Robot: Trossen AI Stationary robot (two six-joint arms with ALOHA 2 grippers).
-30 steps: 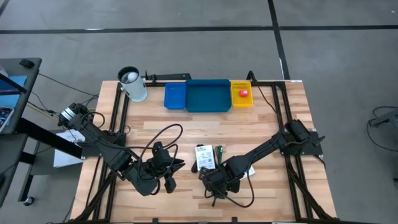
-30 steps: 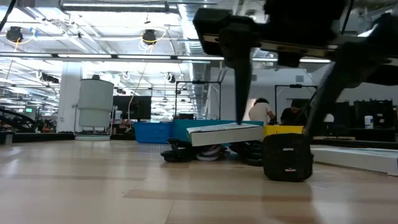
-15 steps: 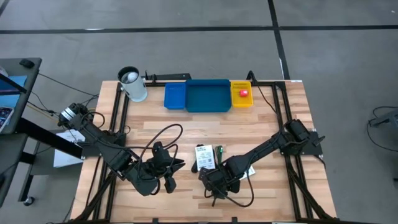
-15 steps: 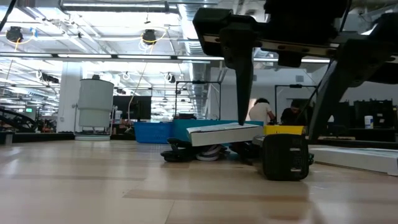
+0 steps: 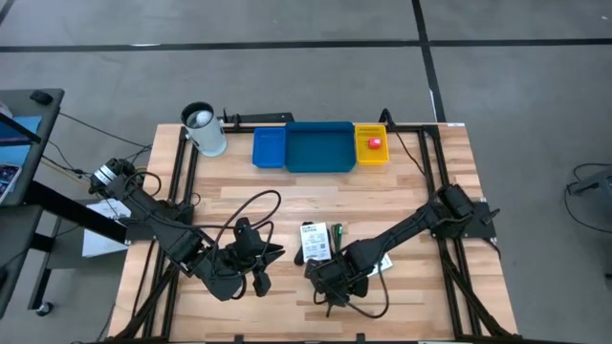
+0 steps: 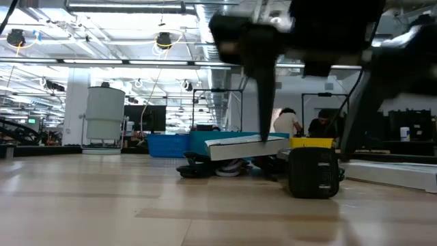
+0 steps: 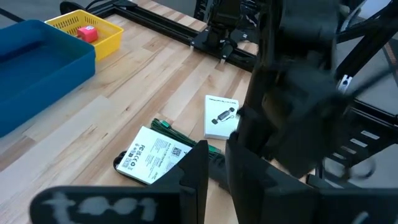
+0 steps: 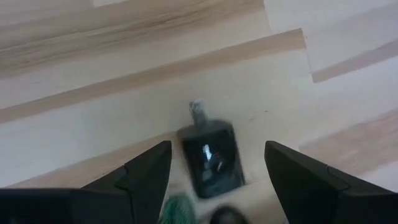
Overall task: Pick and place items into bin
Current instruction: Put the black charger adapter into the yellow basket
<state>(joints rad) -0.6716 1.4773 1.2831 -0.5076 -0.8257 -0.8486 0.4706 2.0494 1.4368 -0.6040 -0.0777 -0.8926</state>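
Right end effector [image 8: 211, 171] spread wide, straddling black piece [image 8: 210, 157] — bare wood around.

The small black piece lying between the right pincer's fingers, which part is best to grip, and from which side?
Grip the small black piece across its wide flat body, not the thin stub at its end. It lies flat on the table, so coming straight down from above probably suits best. The open right pincer already has a finger on each long side of it.

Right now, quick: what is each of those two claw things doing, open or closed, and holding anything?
Left gripper: high over the table's front, cannot tell whether open or closed.
Right gripper: open, empty, fingers either side of a small black piece.
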